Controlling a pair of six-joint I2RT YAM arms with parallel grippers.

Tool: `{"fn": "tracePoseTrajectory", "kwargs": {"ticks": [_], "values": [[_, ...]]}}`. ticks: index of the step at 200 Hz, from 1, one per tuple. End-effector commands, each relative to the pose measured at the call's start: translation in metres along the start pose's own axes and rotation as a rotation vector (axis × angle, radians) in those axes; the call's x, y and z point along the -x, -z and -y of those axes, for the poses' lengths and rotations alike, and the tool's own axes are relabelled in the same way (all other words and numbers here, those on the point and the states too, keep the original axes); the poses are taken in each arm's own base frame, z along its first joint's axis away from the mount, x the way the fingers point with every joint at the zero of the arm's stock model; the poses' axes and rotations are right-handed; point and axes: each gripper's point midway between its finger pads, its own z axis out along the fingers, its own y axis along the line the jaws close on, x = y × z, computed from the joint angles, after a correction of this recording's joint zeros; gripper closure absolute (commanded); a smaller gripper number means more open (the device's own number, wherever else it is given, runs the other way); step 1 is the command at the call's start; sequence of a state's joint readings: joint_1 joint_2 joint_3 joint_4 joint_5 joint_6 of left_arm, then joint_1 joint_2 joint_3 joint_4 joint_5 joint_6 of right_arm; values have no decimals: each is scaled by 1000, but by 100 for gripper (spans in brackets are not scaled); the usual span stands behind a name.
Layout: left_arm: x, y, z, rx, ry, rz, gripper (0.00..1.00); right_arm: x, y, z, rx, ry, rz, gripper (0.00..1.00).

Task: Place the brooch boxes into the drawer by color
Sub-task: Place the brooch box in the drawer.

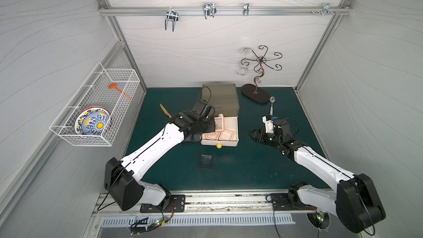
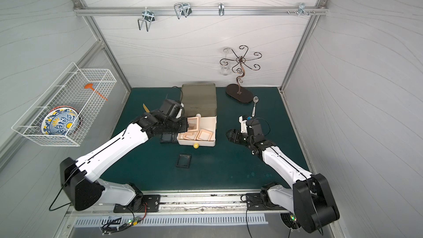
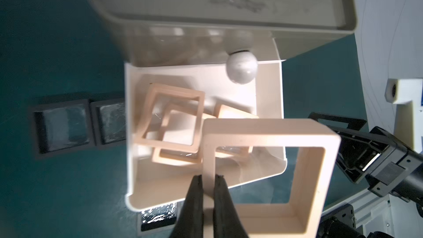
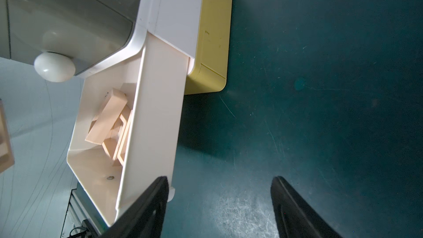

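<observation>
The drawer (image 1: 220, 98) stands at the back of the mat with its middle tray (image 1: 219, 143) pulled out. Several beige brooch boxes (image 3: 174, 120) lie in that tray, also seen in the right wrist view (image 4: 107, 120). My left gripper (image 3: 208, 177) is shut on the frame of another beige brooch box (image 3: 263, 138), held on edge above the tray (image 1: 219, 123). A black brooch box (image 1: 205, 160) lies on the mat in front. Two more black ones (image 3: 61, 127) (image 3: 109, 122) sit beside the tray, under my left arm. My right gripper (image 4: 219, 179) hangs open and empty right of the tray (image 1: 251, 136).
A jewellery stand (image 1: 255, 93) with a hanging glass (image 1: 243, 69) stands at the back right, and a spoon (image 1: 271, 104) lies near it. A wooden knife (image 1: 165, 110) lies left of the drawer. A wire basket (image 1: 96, 106) holding a plate hangs on the left wall.
</observation>
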State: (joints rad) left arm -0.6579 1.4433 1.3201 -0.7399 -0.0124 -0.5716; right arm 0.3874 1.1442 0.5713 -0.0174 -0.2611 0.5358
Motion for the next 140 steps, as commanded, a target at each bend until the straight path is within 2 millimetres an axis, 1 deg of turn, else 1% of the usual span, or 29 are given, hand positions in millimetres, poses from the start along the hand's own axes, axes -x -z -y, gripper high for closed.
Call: {"fn": "tracePoseTrajectory", "kwargs": {"ticks": [1,24,45,86,140], "values": [[23,-6,34,-38,-59,53,100,8,8,-2,-7,-1,30,25],[19,-18,50,-43,-85,33,100,7,12,-1,-18,7,35,24],[13,-26,55,-40,-99,16,100,5,14,2,-28,12,39,24],[-1,-44,51,-9,-109,-18,100,1,13,4,-29,6,33,24],[-10,-60,42,28,-113,-48,100,0,14,4,-27,6,35,24]]}}
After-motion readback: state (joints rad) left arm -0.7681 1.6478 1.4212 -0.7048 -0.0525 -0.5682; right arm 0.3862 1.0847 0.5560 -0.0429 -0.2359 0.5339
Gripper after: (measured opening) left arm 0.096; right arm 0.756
